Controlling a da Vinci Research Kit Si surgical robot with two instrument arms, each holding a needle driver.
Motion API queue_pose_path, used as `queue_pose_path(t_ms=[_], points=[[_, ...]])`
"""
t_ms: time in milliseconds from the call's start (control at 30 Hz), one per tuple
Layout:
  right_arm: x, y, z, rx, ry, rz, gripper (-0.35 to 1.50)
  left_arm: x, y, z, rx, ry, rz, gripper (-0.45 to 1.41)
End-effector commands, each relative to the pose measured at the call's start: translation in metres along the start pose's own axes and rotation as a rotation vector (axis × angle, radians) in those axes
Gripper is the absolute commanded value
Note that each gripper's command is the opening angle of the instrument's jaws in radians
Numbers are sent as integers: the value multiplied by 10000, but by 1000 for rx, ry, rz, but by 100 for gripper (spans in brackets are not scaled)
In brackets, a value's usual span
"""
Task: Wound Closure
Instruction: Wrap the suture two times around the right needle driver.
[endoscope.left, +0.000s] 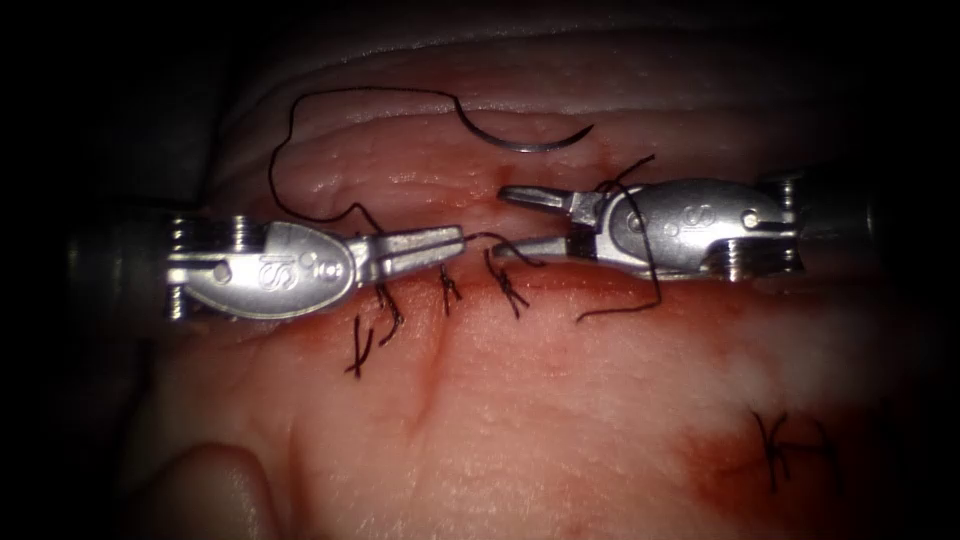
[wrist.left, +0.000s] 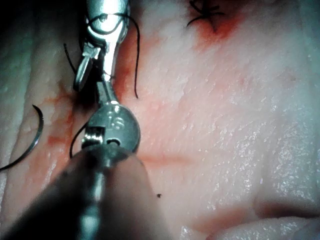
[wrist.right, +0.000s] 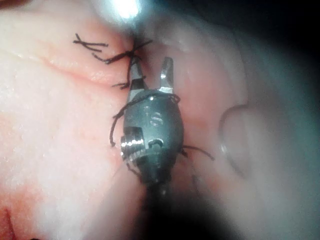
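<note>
Tissue (endoscope.left: 560, 400) — needle (endoscope.left: 530, 145) loose, thread (endoscope.left: 300, 140) trailing

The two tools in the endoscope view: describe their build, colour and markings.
The left arm's silver metal needle driver has a rounded, teardrop-shaped polished body with an engraved logo, a round pivot pin and stacked pulley discs where it joins a dark shaft. Its two jaws are short and tapered. The right arm's silver metal needle driver is built alike, with engraved marks, a pivot pin and grooved discs.
</note>
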Motion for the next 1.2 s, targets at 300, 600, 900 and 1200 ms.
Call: queue_pose_path(t_ms=[300,600,900,1200], points=[[-15,-14,14,44,-45,-28,113,-5,-19,39,20,-12,0,-45],[-27,-31,19,149,4,27,44,-22,-34,77,-22,-27,3,-45],[-32,-27,1,123,267,157,56,-76,-30,100,-89,-72,67,-45],[-46,-16,-13,-63,414,300,42,-121,7,102,-121,-111,68,-45]])
